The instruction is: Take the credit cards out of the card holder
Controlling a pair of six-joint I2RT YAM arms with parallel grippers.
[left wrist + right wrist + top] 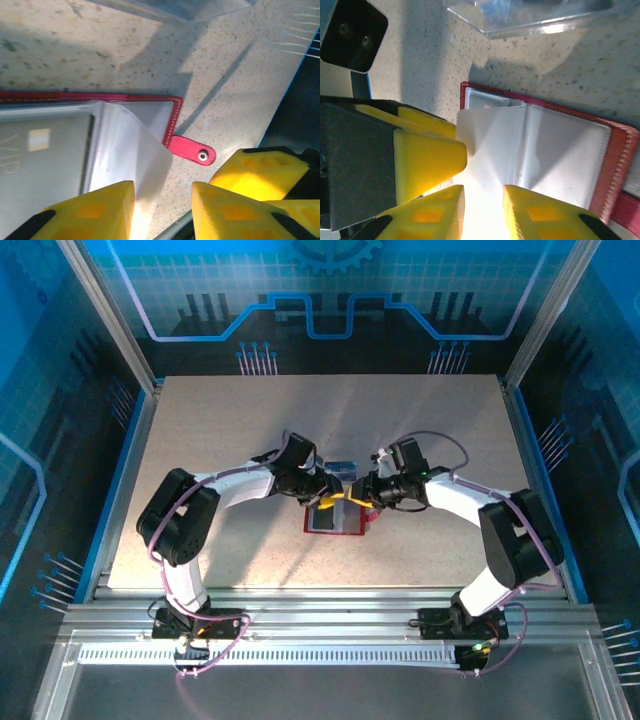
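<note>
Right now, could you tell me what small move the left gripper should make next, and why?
Probably close the left gripper on the lifted pale flap: its fingers stand apart, the flap's edge lies by one finger, and what looks like a card sits in the holder pocket beneath.

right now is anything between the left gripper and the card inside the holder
Yes. The card sits in a pocket of the card holder, seen through clear plastic, and a translucent flap curls up in front of the left gripper. Its fingers would likely have to get past that plastic to reach the card.
</note>
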